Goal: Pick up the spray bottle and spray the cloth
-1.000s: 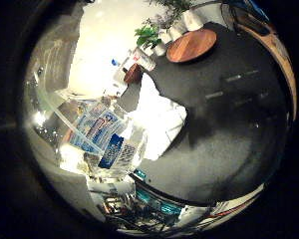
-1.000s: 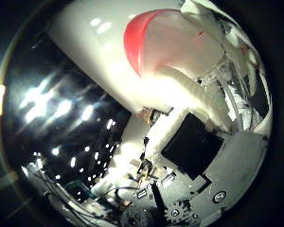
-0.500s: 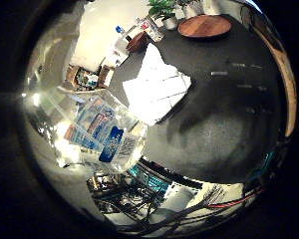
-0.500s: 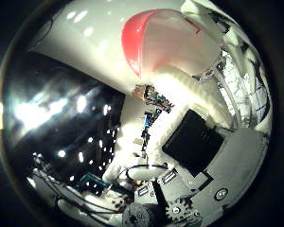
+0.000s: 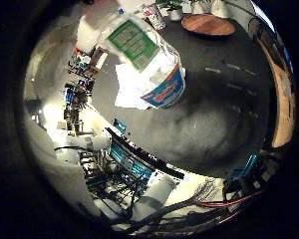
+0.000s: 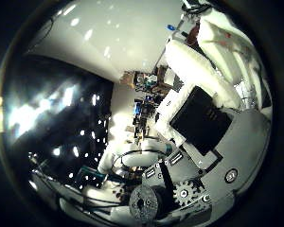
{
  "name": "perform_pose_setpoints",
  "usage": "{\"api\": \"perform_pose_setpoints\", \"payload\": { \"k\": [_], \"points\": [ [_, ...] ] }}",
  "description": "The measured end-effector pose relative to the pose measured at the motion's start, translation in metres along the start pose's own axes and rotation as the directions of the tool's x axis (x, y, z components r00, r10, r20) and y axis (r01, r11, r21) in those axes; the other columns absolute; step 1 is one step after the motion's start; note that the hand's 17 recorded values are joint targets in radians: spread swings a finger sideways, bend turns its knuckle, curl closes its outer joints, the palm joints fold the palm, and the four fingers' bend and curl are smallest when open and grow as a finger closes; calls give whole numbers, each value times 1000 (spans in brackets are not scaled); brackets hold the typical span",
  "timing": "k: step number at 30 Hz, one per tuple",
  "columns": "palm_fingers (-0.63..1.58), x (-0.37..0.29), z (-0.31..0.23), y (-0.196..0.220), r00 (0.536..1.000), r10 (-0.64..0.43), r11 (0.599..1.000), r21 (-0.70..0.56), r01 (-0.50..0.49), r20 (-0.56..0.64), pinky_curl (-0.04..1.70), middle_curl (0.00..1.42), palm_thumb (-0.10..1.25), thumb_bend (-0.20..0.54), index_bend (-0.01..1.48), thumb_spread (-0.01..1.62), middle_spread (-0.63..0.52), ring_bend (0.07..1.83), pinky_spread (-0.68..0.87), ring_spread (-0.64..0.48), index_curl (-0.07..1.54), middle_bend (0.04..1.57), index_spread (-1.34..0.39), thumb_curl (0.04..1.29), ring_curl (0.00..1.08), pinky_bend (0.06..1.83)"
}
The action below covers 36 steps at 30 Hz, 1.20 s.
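One spray bottle [image 5: 144, 59] is out of my hand [image 6: 213, 118], no fingers wrapped round it, above the dark worktop [image 5: 224, 99] w/ white cloth [image 5: 127, 89] beneath; risk: tilted bottle slips, or spray misses cloth.

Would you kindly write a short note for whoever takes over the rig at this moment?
Hand: in view, but its grip cannot be told; nothing shows in it.
Bottle: tilted, in front of the cloth, which lies on the dark table. Whether the bottle rests there or is held up is unclear.
Done: no spray visible.
Left: check the hold on the bottle, then spray the cloth.
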<state>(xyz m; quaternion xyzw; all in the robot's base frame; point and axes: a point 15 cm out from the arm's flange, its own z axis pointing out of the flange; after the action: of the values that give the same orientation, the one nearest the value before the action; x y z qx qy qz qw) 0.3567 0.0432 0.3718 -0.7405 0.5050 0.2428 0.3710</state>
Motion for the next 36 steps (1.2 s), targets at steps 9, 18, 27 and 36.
{"api": "perform_pose_setpoints", "payload": {
  "k": [9, 18, 27, 36],
  "points": [
    [1081, -10, -5, 0, 1000, -18, 1000, 12, 18, -17, 1278, 1051, 844, -20, 956, 1078, -244, 1350, -262, -237, 917, 1100, -299, 604, 760, 1063],
    [1069, -18, -12, 6, 999, -25, 1000, 16, 25, -20, 1249, 1040, 793, -20, 924, 1066, -247, 1333, -265, -237, 904, 1086, -298, 610, 753, 1049],
    [1074, -9, -44, 23, 1000, 15, 998, 68, -13, -27, 1186, 1012, 773, -19, 847, 1055, -244, 1321, -284, -234, 901, 1052, -313, 600, 722, 1019],
    [1058, 18, -75, 46, 996, 45, 993, 111, -37, -74, 1122, 981, 766, -22, 728, 1030, -244, 1287, -316, -239, 906, 1026, -337, 589, 696, 1000]
  ]
}}
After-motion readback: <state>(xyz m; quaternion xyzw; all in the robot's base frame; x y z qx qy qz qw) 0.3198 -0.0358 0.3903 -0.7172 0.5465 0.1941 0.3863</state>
